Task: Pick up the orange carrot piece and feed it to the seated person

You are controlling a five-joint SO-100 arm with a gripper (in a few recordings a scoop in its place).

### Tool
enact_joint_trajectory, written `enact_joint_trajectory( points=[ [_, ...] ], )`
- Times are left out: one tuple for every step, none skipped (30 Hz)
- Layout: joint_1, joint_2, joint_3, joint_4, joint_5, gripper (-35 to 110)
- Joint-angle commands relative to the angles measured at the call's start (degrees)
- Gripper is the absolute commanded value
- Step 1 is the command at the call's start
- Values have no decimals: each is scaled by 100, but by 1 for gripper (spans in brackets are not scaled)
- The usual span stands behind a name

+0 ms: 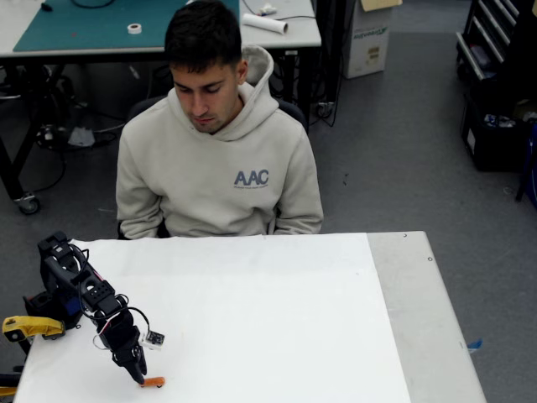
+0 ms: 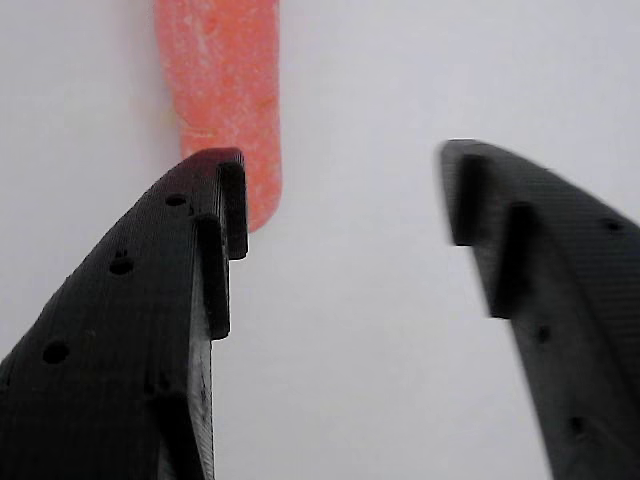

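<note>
White tabletop (image 1: 252, 319), claw (image 2: 340, 200) low, agape

orange carrot piece (image 2: 222, 90), pale speckles; black gripper (image 2: 340, 200) fingers; white table cover (image 1: 268, 311) on grey table (image 1: 419, 311); seated person (image 1: 216, 159) dark hair, beige hoodie, blue AAC lettering; yellow tool handle (image 1: 29, 326); teal mat (image 1: 101, 25)

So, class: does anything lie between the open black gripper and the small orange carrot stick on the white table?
Nothing visible does. The black two-finger gripper is open just above the white table, and the small orange carrot stick lies right at one fingertip, outside the gap.
</note>
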Motion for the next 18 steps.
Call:
enact_joint_trajectory(
  points=[
    [62,176,-343,-53,-114,21],
    [62,176,-343,-53,-114,21],
    [62,176,-343,-53,-114,20],
    [62,167,-343,-53,-114,20],
    [62,167,-343,-53,-114,20],
    [62,167,-343,-53,-114,20],
    [62,167,-343,-53,-114,20],
    [62,167,-343,-53,-114,20],
    [62,167,-343,-53,-114,20],
    [53,167,-343,-53,-114,20],
    [53,149,-343,-53,-114,20],
    [53,97,-343,-53,-114,20],
    [53,9,-343,-53,-114,20],
    [53,-97,-369,-53,-114,20],
    [53,-211,-413,-53,-114,20],
    [53,-334,-439,-53,-123,20],
    [53,-439,-448,-53,-123,20],
    [62,-519,-448,-62,-123,20]
  ],
)
